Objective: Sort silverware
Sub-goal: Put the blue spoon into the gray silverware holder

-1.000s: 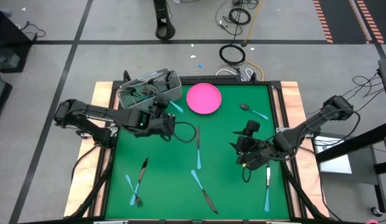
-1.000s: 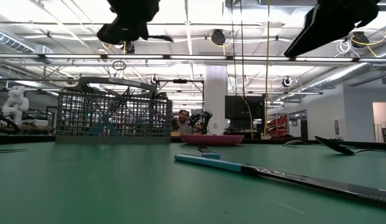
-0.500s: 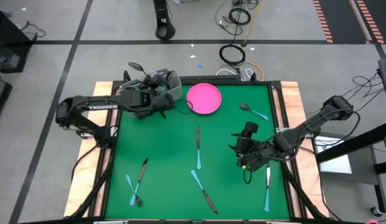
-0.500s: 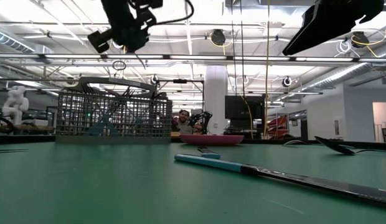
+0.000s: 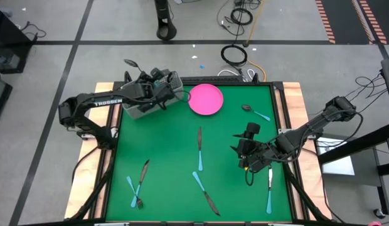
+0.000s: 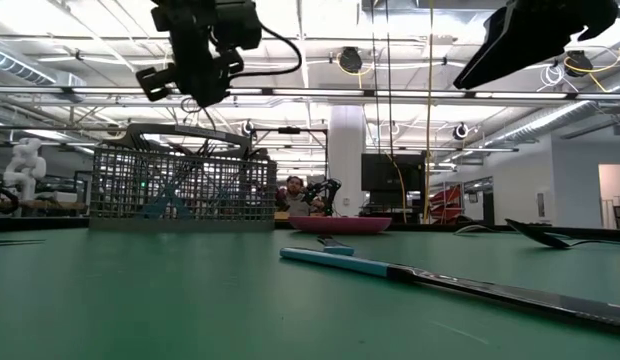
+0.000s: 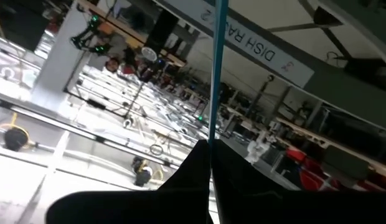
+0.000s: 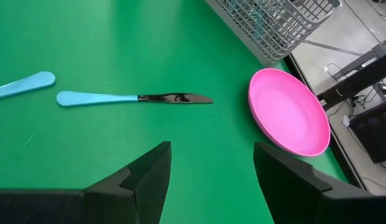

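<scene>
My left gripper (image 7: 210, 163) is clamped on a light-blue-handled spoon (image 5: 139, 71), hovering above the grey wire-mesh basket (image 5: 175, 85). I should tip it handle-down over one compartment before releasing. My right gripper (image 8: 208, 163) waits, fingers apart.

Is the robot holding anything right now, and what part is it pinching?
The left gripper is shut on the light blue handle of a spoon above the wire basket, bowl end sticking out. The right gripper is open and holds nothing.

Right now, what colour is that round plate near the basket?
Pink; the plate shows best in the high view.
</scene>
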